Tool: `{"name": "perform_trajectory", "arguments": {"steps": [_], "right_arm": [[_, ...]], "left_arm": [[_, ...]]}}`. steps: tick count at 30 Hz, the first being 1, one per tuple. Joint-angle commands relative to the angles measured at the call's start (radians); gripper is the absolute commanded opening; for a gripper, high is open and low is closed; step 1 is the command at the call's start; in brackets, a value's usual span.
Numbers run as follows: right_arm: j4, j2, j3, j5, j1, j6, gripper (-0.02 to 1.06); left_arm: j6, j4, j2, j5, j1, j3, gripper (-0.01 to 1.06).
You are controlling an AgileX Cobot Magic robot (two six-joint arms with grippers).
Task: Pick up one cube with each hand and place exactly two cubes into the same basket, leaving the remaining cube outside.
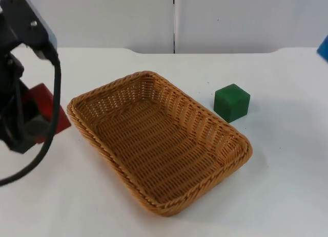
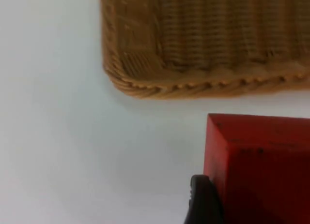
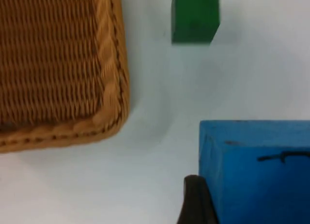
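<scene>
A woven wicker basket (image 1: 159, 139) lies empty in the middle of the table. A green cube (image 1: 232, 102) stands on the table just right of it, also in the right wrist view (image 3: 195, 16). My left gripper (image 1: 32, 123) is left of the basket, shut on a red cube (image 1: 47, 105); the left wrist view shows the red cube (image 2: 261, 161) against a black fingertip (image 2: 201, 200), near the basket's corner (image 2: 145, 83). My right gripper (image 3: 256, 204) is shut on a blue cube (image 3: 256, 166), held above the table right of the basket rim (image 3: 114, 88). The blue cube (image 1: 324, 48) peeks in at the far right.
The white table top (image 1: 277, 186) stretches around the basket, with open room in front and to the right. A grey partition wall (image 1: 174, 17) closes off the back. The left arm's black links (image 1: 20, 37) stand over the table's left side.
</scene>
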Motion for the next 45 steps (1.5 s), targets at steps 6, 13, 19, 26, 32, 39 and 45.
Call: {"name": "perform_trajectory", "arguments": {"steps": [6, 13, 19, 26, 32, 39, 45], "right_arm": [[0.002, -0.069, -0.009, -0.036, 0.004, 0.004, 0.0], [0.01, -0.067, -0.009, -0.042, 0.004, 0.004, 0.0], [0.057, -0.067, -0.009, -0.063, 0.004, 0.004, 0.0], [0.105, -0.067, -0.009, -0.114, 0.004, 0.004, 0.0], [0.242, -0.017, -0.009, -0.131, 0.004, -0.084, 0.0], [0.464, 0.114, -0.009, -0.132, 0.004, -0.307, 0.0], [0.526, 0.211, -0.009, -0.171, 0.062, -0.431, 0.0]], "left_arm": [[-0.162, -0.104, -0.009, -0.107, -0.006, -0.003, 0.0], [-0.28, -0.166, -0.009, -0.158, -0.006, -0.003, 0.0], [-0.295, -0.199, -0.009, -0.182, -0.006, -0.003, 0.0], [-0.295, -0.246, -0.009, -0.204, -0.006, -0.02, 0.0], [-0.305, -0.296, -0.008, -0.198, -0.006, -0.096, 0.0], [-0.296, -0.335, 0.095, -0.091, -0.006, -0.207, 0.0], [-0.293, -0.377, 0.228, -0.055, -0.006, -0.289, 0.0]]}}
